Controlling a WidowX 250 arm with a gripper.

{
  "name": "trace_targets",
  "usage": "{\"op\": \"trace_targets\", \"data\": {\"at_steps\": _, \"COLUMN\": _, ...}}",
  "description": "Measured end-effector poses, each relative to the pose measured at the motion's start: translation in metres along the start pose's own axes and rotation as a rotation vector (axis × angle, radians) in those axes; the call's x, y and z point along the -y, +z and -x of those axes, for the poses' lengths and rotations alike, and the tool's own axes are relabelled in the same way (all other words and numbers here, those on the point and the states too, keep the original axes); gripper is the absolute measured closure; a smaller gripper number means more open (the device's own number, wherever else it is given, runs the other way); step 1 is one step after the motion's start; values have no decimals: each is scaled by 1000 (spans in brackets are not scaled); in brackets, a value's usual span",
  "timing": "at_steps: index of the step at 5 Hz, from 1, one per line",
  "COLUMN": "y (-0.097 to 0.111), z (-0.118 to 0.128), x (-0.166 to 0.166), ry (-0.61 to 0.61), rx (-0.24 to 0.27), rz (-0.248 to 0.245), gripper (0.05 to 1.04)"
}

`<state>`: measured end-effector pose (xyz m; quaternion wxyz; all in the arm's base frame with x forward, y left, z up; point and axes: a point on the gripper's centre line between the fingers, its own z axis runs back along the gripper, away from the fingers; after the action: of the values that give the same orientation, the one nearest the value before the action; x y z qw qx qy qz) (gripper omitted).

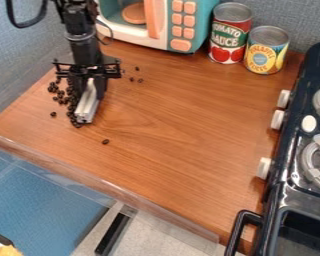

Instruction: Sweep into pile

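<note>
Camera view, from the gripper outward:

1. The black gripper hung over the counter's upper left, its fingers parted only about as far as the silvery bar between them, which they seemed to clamp.
2. That bar pointed toward the near edge, its far end between the fingers and its near end low by the wood; held so, I judged, to make its long side a sweeping blade.
3. Most of the dark beans lay in a loose clump along the bar's left side, a few close by its near end. Whether any touched it, I could not tell.
4. Outside the clump were a lone bean nearer the front edge and three stray beans right of the gripper; these probably needed gathering next, with the bar placed on their outer side.
5. Farther out on the wooden counter, the toy microwave and two cans stood at the back, well apart from the beans.
</note>
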<state>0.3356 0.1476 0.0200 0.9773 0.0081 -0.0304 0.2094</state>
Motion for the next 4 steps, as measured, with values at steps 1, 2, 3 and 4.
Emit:
{"op": "trace_targets", "data": {"at_steps": 1, "y": 4, "z": -4, "x": -6, "ry": 20, "rx": 9, "rz": 11, "gripper": 702}}
{"op": "trace_targets", "data": {"at_steps": 2, "y": 5, "z": -6, "x": -12, "ry": 34, "rx": 12, "rz": 10, "gripper": 702}}
{"op": "trace_targets", "data": {"at_steps": 3, "y": 5, "z": -4, "x": -12, "ry": 30, "rx": 3, "rz": 16, "gripper": 702}}
{"op": "trace_targets", "data": {"at_steps": 4, "y": 6, "z": -3, "x": -4, "ry": 34, "rx": -4, "rz": 60, "gripper": 702}}
